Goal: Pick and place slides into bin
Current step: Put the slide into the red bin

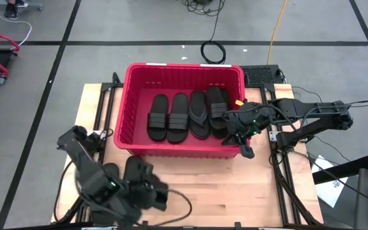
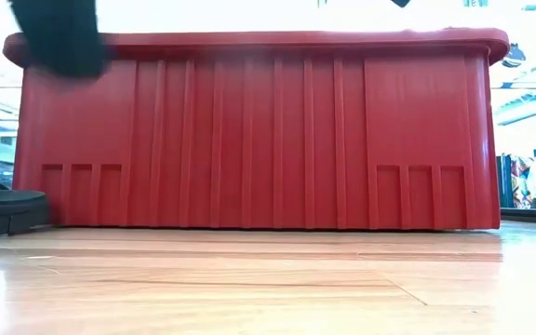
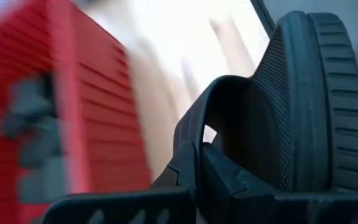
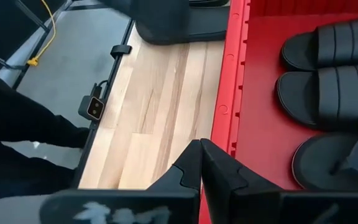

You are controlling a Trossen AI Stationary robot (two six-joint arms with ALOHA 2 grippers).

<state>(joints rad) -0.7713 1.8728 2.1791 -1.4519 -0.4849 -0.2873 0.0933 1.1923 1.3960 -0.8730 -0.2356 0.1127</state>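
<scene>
One slide [image 3: 303, 99] is pinched in the left tool [image 1: 147, 190] over the near tabletop [image 1: 235, 191]; next comes its release. Four lie inside. The right tool [image 4: 201, 165], pressed together, hovers at the bin's right rim.

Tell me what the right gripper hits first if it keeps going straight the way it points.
Probably the bin's thick red rim: the right gripper, fingers shut and empty, points along that wall's top edge. Depth is unclear; it might just clear the rim and pass above the slides inside.
</scene>
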